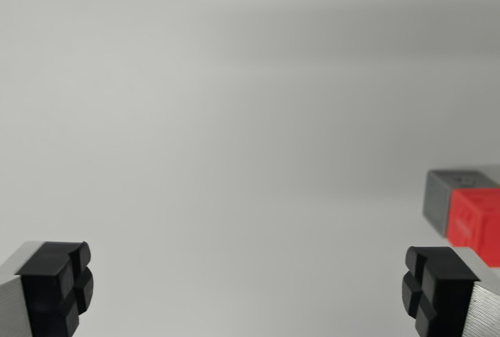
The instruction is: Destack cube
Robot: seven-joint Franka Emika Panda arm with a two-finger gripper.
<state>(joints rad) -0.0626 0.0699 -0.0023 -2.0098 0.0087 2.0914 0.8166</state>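
Note:
At the wrist view's right edge sits a red cube [476, 224], partly cut off by the frame. A grey cube [447, 193] shows directly behind and to the left of it; whether one rests on the other I cannot tell. My gripper [246, 288] is open, with its two black fingertips at the bottom corners and nothing between them. The right fingertip [433, 288] lies just below the red cube in the picture. Both cubes are off to the right of the gap between my fingers.
A plain light grey surface [234, 118] fills the remaining view.

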